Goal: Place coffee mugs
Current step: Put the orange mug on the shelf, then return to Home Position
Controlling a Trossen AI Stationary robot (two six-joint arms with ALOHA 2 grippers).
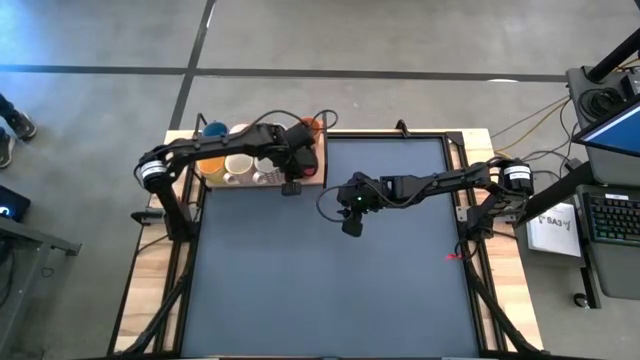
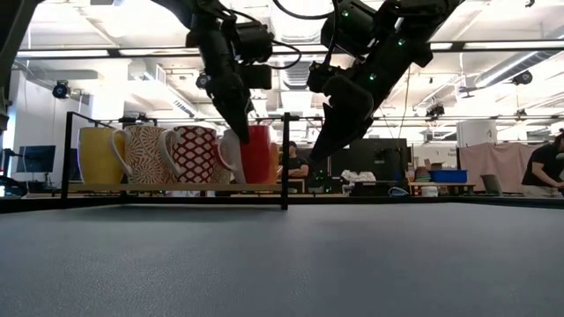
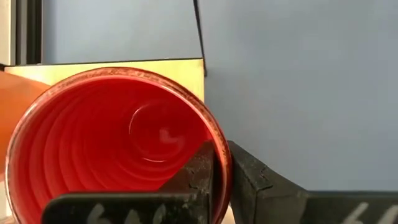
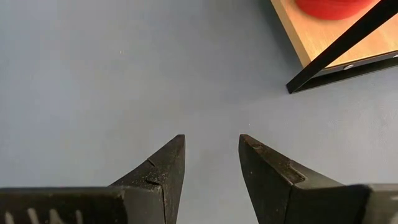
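Several coffee mugs stand on a wooden board [image 1: 312,172] inside a black wire frame at the table's far left. In the low view I see a yellow mug [image 2: 97,155], two patterned mugs [image 2: 141,154] [image 2: 194,154] and a red mug [image 2: 258,154]. From above, a blue mug [image 1: 213,130], an orange mug [image 1: 313,125] and a white mug [image 1: 238,165] also show. My left gripper [image 3: 222,171] is shut on the red mug [image 3: 112,137] at the board's right end. My right gripper [image 4: 211,155] hangs open above the bare mat, right of the board [image 1: 352,222]. My left gripper holds the red mug by its rim [image 3: 219,146], on the side toward the table's left. One finger [image 3: 199,174] is inside the mug and one finger [image 3: 255,177] outside, coming from above and pointing down. The mug is upright over the board's corner, its base level with the other mugs' bases [image 2: 256,180].
The black wire frame [image 2: 285,158] rises around the board, one post right beside the red mug. The grey mat [image 1: 330,280] stretches toward the near edge. Desks, screens and people show in the room beyond the table.
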